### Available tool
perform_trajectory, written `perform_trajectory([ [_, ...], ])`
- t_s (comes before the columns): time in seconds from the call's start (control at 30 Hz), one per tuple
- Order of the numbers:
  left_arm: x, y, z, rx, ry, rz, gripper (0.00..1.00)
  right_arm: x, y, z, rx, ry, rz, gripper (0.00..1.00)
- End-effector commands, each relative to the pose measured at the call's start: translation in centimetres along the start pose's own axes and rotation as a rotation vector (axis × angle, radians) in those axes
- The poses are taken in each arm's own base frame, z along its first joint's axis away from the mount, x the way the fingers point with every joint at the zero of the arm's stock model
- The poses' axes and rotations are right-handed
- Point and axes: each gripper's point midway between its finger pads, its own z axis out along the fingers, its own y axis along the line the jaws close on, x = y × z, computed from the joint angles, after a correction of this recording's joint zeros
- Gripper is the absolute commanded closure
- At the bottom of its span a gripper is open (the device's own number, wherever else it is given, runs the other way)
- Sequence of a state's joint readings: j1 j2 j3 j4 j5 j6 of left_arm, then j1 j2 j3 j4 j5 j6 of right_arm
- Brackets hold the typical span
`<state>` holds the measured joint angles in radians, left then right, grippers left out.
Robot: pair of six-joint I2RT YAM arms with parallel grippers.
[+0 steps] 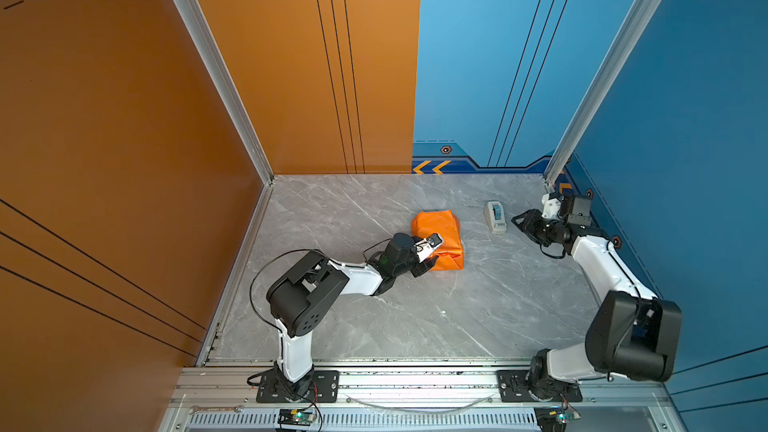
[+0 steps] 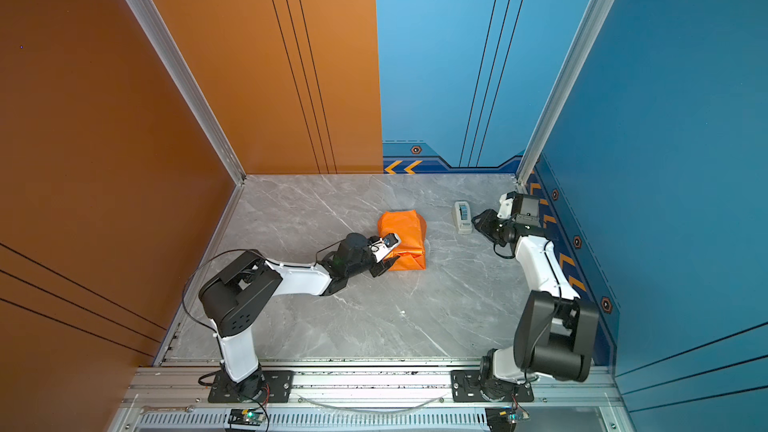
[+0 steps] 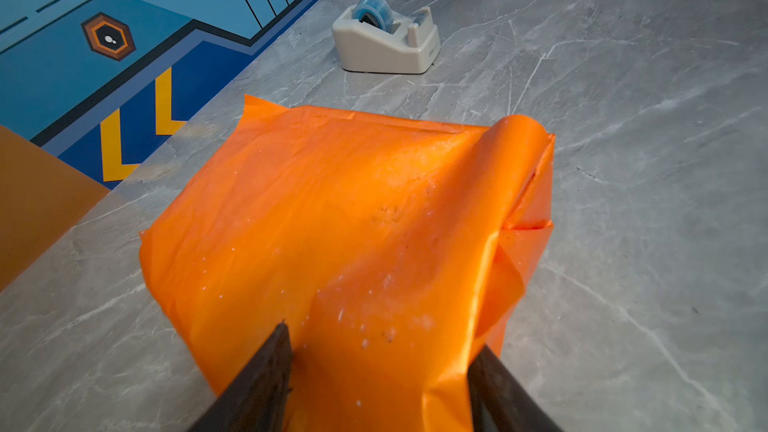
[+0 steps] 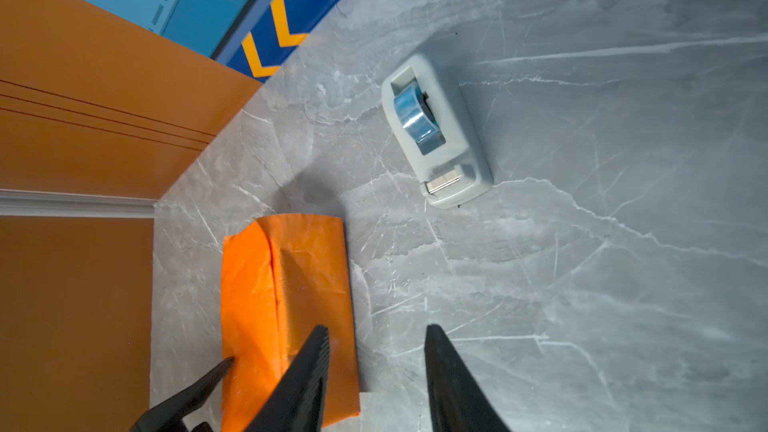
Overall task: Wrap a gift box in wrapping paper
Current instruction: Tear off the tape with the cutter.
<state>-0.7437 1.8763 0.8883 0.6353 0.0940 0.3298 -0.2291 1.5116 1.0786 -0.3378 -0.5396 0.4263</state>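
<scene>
The wrapping paper (image 1: pixel 440 222) (image 2: pixel 405 222), orange face out, is folded into a parcel in the middle of the table. The gift box is hidden inside it. In the left wrist view the wrapping paper (image 3: pixel 353 201) is creased, with a loose curled flap at one side. My left gripper (image 1: pixel 432 255) (image 2: pixel 388 257) (image 3: pixel 382 338) holds the parcel's near end, jaws pressed into the paper on both sides. My right gripper (image 1: pixel 519 220) (image 2: pixel 482 218) (image 4: pixel 376 332) hovers open and empty just right of the tape dispenser, well away from the wrapping paper (image 4: pixel 286 284).
A white tape dispenser (image 1: pixel 494 217) (image 2: pixel 462 216) (image 3: pixel 386 41) (image 4: pixel 436 135) with a blue roll stands on the grey marble table (image 1: pixel 415 317), right of the parcel. Orange and blue walls close in the left, back and right sides.
</scene>
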Motion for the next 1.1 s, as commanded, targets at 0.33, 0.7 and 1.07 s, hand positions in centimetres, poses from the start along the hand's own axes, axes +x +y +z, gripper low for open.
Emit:
perform_trajectory([
  [0.33, 8.4, -3.2, -0.5, 0.121, 0.257, -0.099, 0.37, -3.5, -1.5, 8.4, -0.104, 0.146, -0.099, 0.56],
  [0.7, 8.2, -2.8, -0.6, 0.108, 0.253, -0.099, 0.37, -2.5, -3.3, 12.8, -0.066, 0.243, -0.114, 0.56],
  [1.07, 8.3, -2.3, -0.8, 0.099, 0.254, -0.103, 0.37, -0.9, -3.4, 14.0, -0.097, 0.319, -0.092, 0.59],
])
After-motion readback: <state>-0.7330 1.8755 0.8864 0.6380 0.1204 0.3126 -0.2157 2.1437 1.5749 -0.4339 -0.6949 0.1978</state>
